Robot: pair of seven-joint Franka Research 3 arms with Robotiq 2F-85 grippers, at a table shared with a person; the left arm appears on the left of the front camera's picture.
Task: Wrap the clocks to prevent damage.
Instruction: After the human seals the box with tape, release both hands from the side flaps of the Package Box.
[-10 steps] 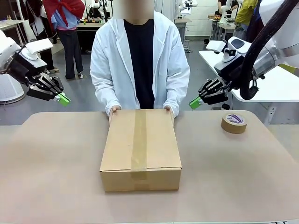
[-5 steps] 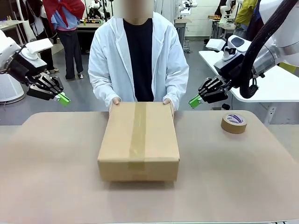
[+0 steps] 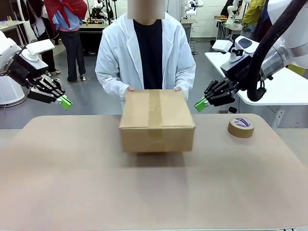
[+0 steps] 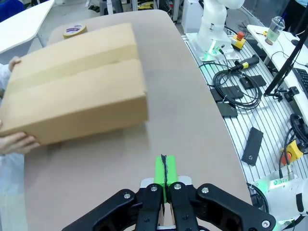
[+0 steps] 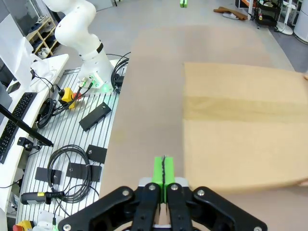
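Holding a brown cardboard box by its far edge, the person's hands lift it off the matte tan desk; a strip of brown tape runs down the smooth sealed top. Box is shut, so the contents are hidden; the clocks, probably inside, can't be made out. A brown tape roll lies flat near the desk's right edge. Left gripper hangs off the left side, green-padded fingers pressed together, holding nothing. Right gripper hangs just right of the box, fingers likewise closed and empty.
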